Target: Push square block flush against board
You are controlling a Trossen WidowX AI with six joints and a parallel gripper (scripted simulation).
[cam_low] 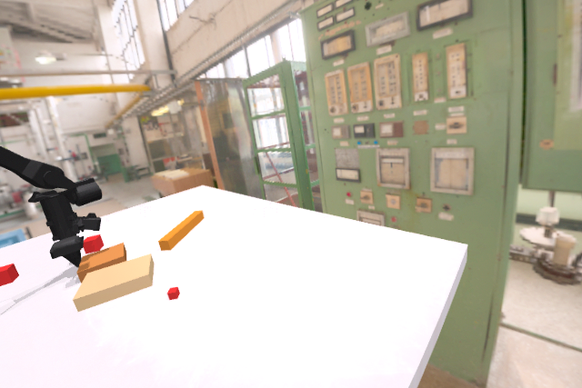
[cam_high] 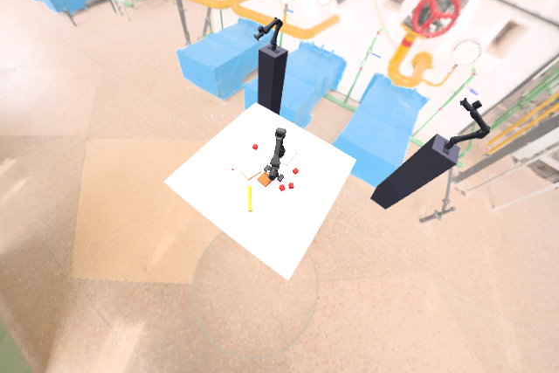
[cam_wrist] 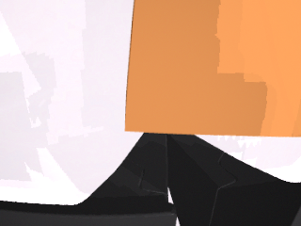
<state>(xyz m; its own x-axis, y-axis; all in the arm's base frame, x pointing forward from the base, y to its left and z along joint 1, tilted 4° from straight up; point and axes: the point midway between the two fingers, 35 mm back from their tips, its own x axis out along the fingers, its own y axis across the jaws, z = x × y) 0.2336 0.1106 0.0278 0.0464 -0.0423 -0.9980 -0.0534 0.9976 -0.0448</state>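
The square block is flat and orange and lies on the white table. The pale tan board lies just in front of it in the exterior view. The block's side is close along the board's long side; I cannot tell if they touch. My gripper is shut and empty. Its tips are low on the table, at the block's left edge in the exterior view.
A long orange-yellow bar lies apart on the table. Small red cubes are scattered around the block. Two dark pillars with camera arms stand beside the table.
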